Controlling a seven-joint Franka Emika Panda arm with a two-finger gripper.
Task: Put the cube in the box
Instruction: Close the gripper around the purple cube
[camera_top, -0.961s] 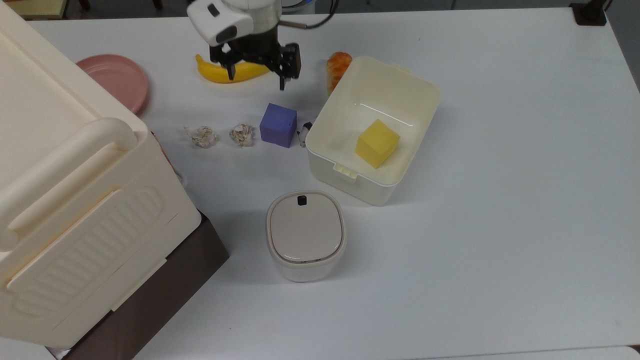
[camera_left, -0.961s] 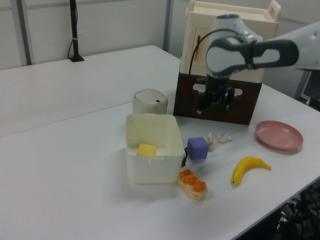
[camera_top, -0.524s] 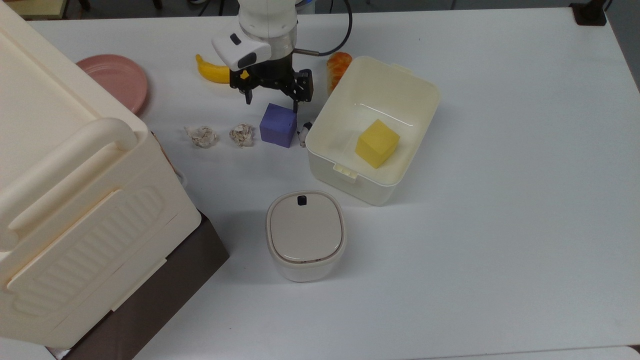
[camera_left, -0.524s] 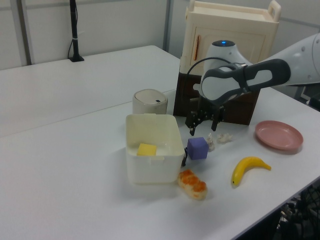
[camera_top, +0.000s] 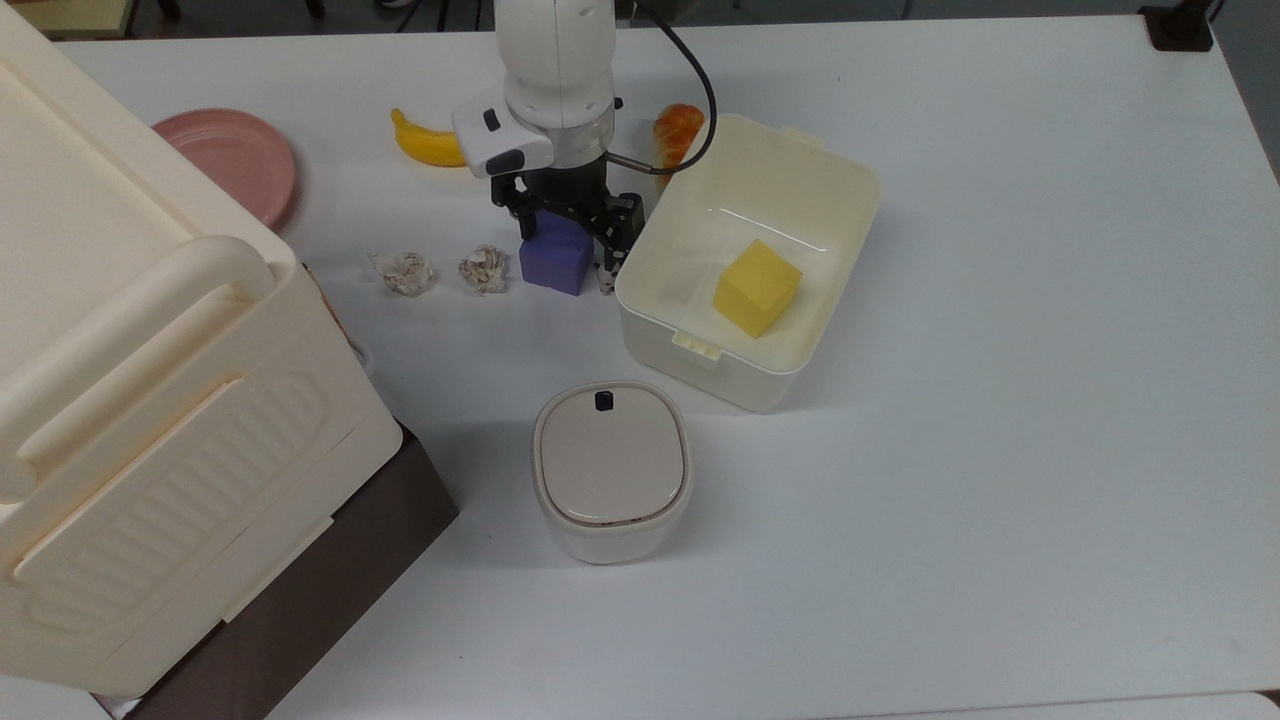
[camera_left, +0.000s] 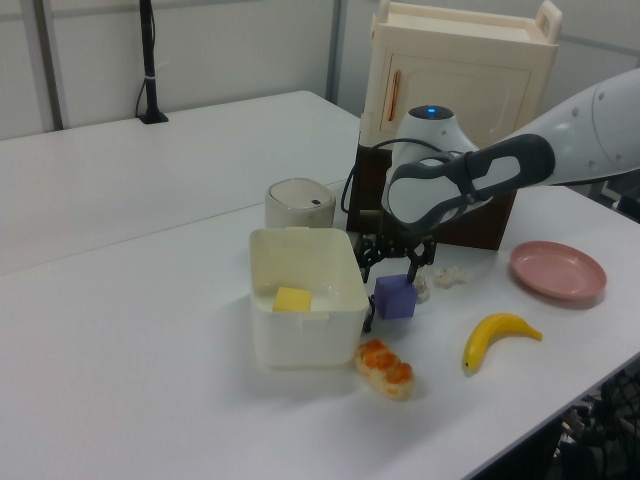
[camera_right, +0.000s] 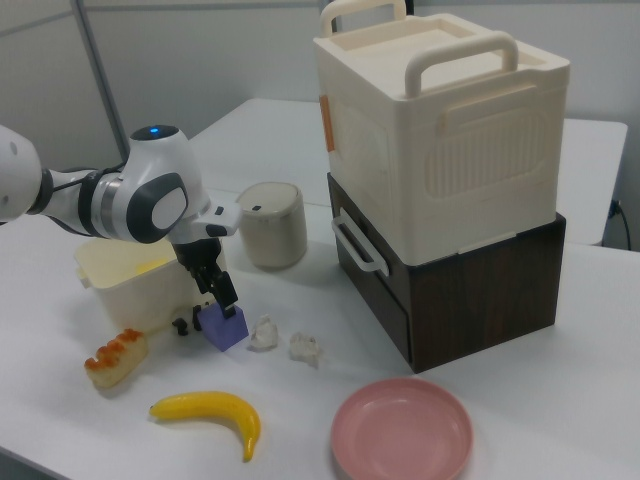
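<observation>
Top view: the black two-finger pincer (camera_top: 567, 243) has dropped from above the yellow banana (camera_top: 428, 145) down onto the small matte purple-blue foam cube (camera_top: 555, 263). Its fingers are spread, one on each side of the cube, not clenched yet. The cube sits on the white surface (camera_top: 1000, 450) just to the top view's left of the cream-white rectangular plastic box (camera_top: 845, 240). It has not shifted over the last second. A yellow foam cube (camera_top: 756, 287) already lies inside the box.

Left view: the pincer (camera_left: 393, 265) has come down from mid-air to cube (camera_left: 395, 296) level, close beside the box (camera_left: 300, 335) wall. The orange bread-like piece (camera_left: 385, 368) and banana (camera_left: 496, 337) lie in front, untouched.

Right view: the pincer (camera_right: 212, 297) straddles the cube (camera_right: 223, 326), fingers open, tips near the cube's top. Two crumpled paper bits (camera_right: 285, 341) lie just beside the cube, and the pink round plate (camera_right: 402, 429) is well apart.

Meaning: the approach looks nearly finished and the grasp is likely next. One finger sits in the narrow gap by the box wall, so closing could nudge the box.
</observation>
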